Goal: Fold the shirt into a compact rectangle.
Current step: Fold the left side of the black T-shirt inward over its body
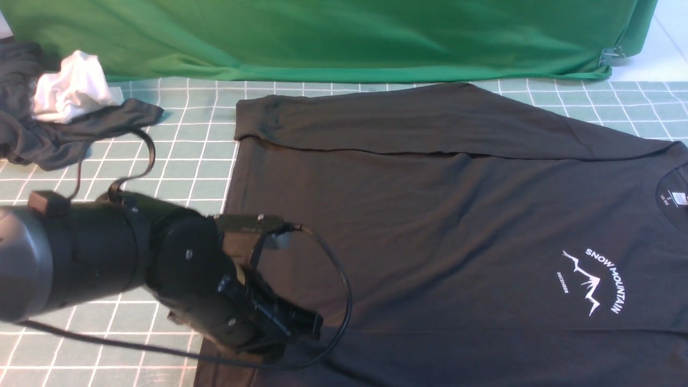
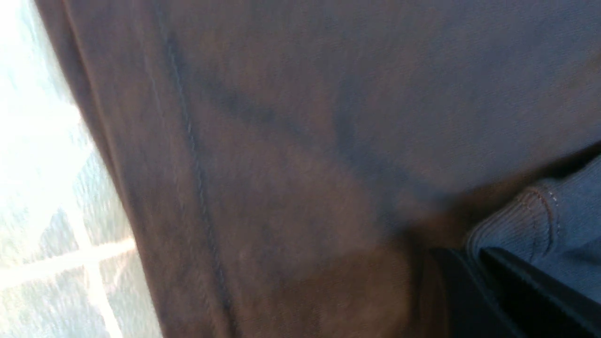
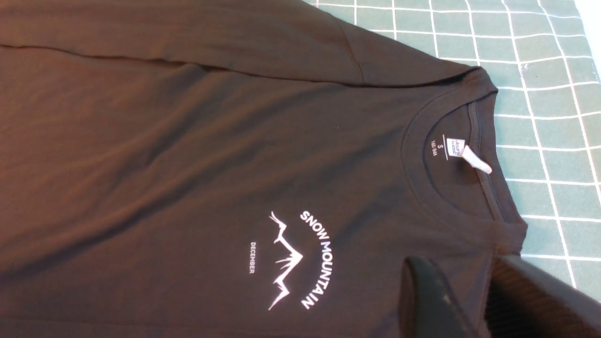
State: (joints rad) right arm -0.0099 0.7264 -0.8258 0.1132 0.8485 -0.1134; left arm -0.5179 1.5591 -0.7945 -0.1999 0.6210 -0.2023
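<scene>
1. The shirt (image 1: 430,215) lies flat and print up across the middle and right of the bench (image 1: 188,161). Its long axis runs left to right, with the hem toward the left edge and the collar (image 3: 450,155) toward the right edge.
2. One sleeve (image 1: 403,115) is folded along the far side of the body.
3. The left gripper (image 1: 309,325) sits low over the near-left part of the shirt, by the hem, so the left arm is nearer that end. The right gripper (image 3: 483,305) hangs over the near shoulder, just beside the collar.
4. The left gripper is closed tight. A ribbed cuff (image 2: 526,220) lies right against its fingers (image 2: 469,291) and looks pinched, so I judge that it grips the near sleeve's end.
5. The right gripper's jaws stand narrowly apart. Flat cloth shows in the gap, and nothing appears to be held.
6. The cuff probably needs carrying toward the far side, across the long axis, to lay that sleeve over the body.
</scene>
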